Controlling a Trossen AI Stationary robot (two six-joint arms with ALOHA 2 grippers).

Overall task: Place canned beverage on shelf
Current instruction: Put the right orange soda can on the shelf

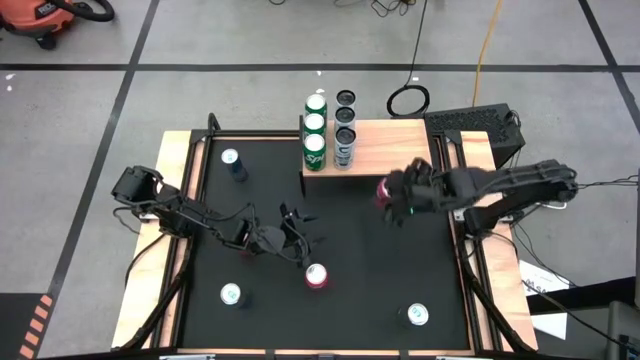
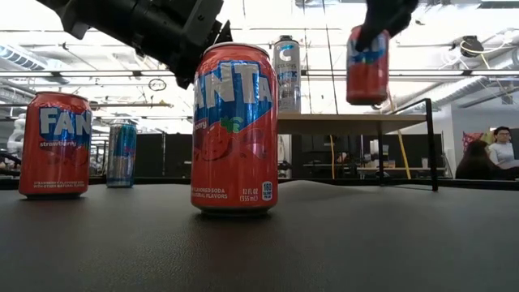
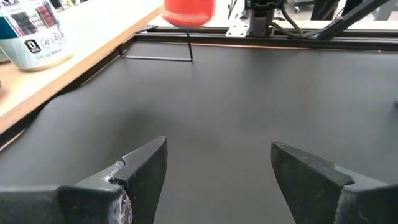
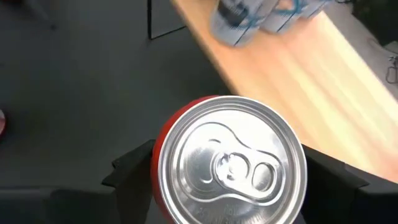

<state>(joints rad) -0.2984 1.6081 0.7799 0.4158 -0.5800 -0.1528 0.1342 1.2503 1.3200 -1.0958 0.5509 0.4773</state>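
Note:
My right gripper (image 1: pixel 388 192) is shut on a red can (image 2: pixel 367 65) and holds it in the air just off the near edge of the light-wood shelf (image 1: pixel 385 145). In the low view the can's bottom is a little above the shelf top (image 2: pixel 357 122). Several green and silver cans (image 1: pixel 315 128) stand on the shelf's left part. My left gripper (image 1: pixel 298 235) is open and empty over the middle of the black mat. A red Fanta can (image 1: pixel 316 276) stands just nearer than it. My right gripper pinches the red can between its two fingers (image 4: pixel 134 165), on opposite sides of the can's wall near its top rim (image 4: pixel 163 155). The fingers come from above, pointing down. The can hangs nearly upright, top up, clear of the mat and shelf.
Other cans stand on the mat: one at the far left (image 1: pixel 232 160), one at the near left (image 1: pixel 231 295), one at the near right (image 1: pixel 417 315). The shelf's right part (image 1: pixel 410 145) is bare wood. The wooden frame (image 1: pixel 175 200) borders the mat.

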